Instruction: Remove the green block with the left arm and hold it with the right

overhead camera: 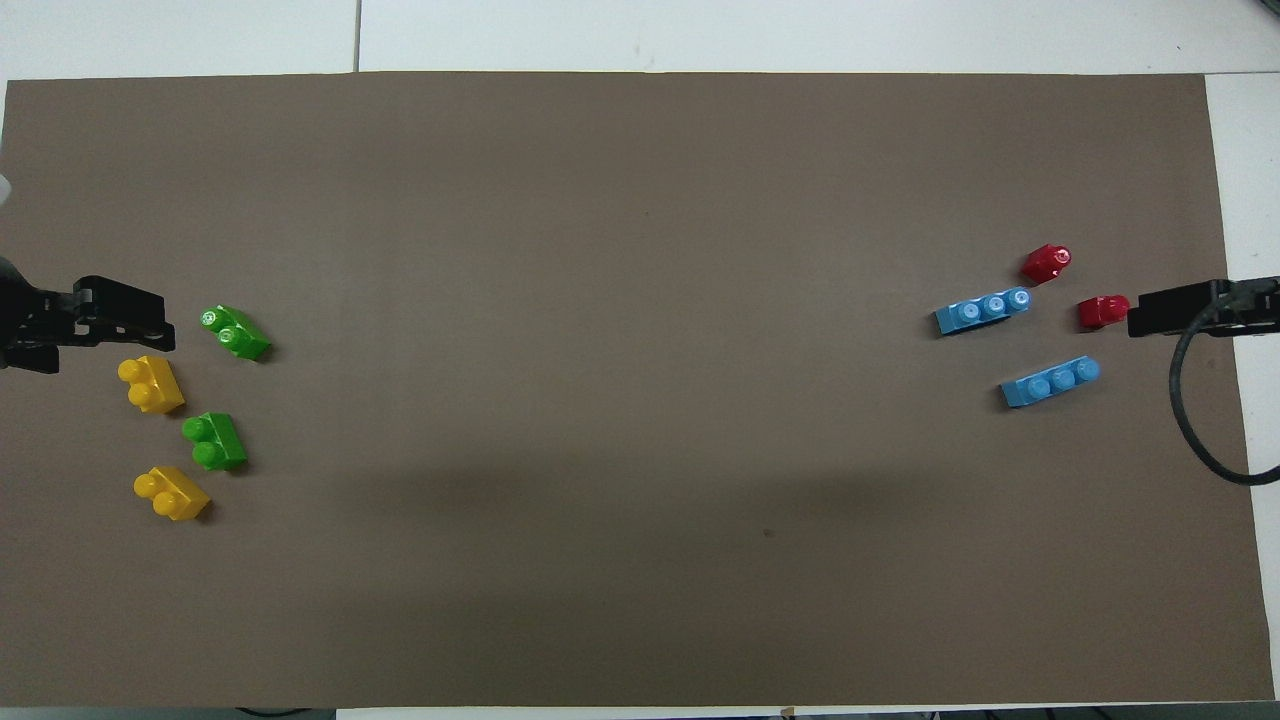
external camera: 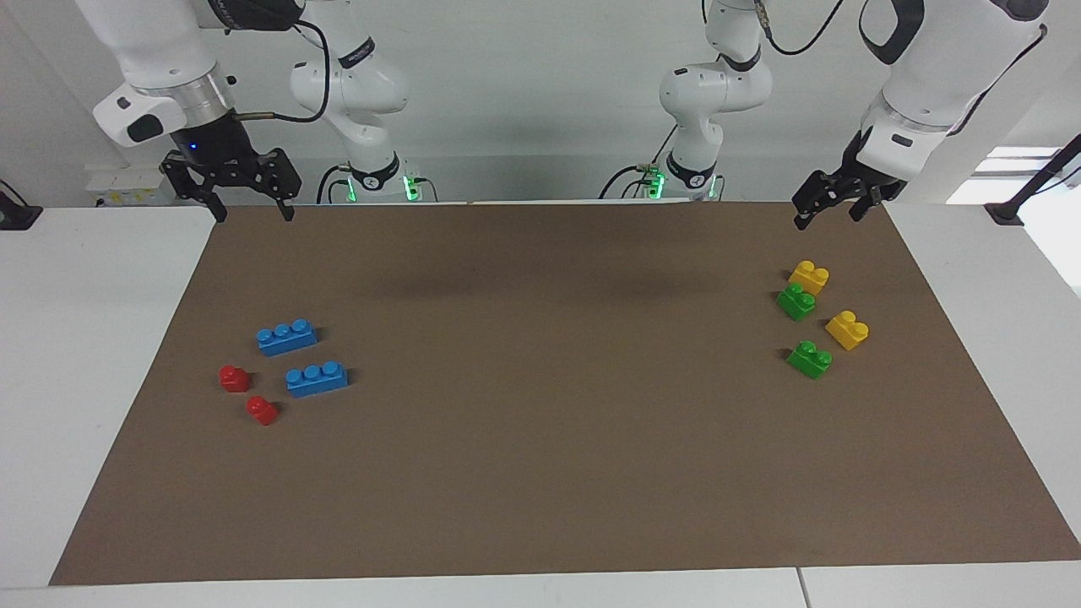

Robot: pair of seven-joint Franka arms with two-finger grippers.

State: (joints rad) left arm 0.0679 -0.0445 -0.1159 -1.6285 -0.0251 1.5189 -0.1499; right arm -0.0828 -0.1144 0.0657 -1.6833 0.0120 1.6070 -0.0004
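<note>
Green block, bright and two-studded, touches a yellow brick in the facing view only; left gripper and right gripper both gape empty.

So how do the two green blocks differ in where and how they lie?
The green block nearer the robots sits close to a yellow brick; the farther green block stands apart from its neighbours. In the overhead view the nearer one lies almost square to the brown mat, while the farther one lies more skewed. Both are bright green two-stud bricks, studs up, untouched at the left arm's end.
</note>
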